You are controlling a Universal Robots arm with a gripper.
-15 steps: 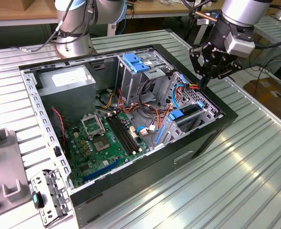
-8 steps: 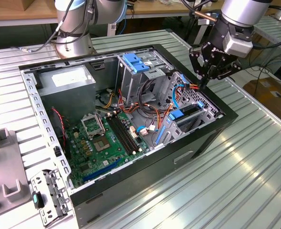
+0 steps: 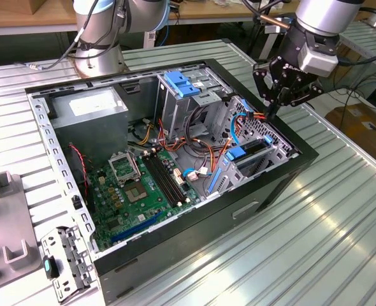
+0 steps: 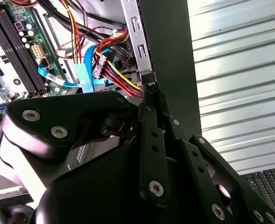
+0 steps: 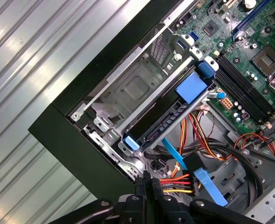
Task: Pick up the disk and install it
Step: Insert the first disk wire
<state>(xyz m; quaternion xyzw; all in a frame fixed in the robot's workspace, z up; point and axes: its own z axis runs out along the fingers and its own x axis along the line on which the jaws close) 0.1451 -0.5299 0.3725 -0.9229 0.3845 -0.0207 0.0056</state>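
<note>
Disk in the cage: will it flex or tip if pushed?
Probably stiff: the disk looks like a dark metal slab, likely heavy for its size. Held on edge in the drive cage, it should slide rather than tip.

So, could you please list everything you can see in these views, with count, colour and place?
computer case: one, black, open, on the table
table: one, silver, ribbed, under the case
motherboard: one, green, on the case floor
power-supply box: one, grey, in the case corner at the exterior view's left
drive cage: one, bare metal with a blue latch, mid-case
disk: one, dark with blue rails, on edge in the metal bay by the case wall
cables: several, red, yellow, black and blue, beside the disk
bracket: one, silver, beside the grey fixture
arm: one, silver, base behind the case
gripper: one, black, fingers shut, at the cables beside the disk
</note>
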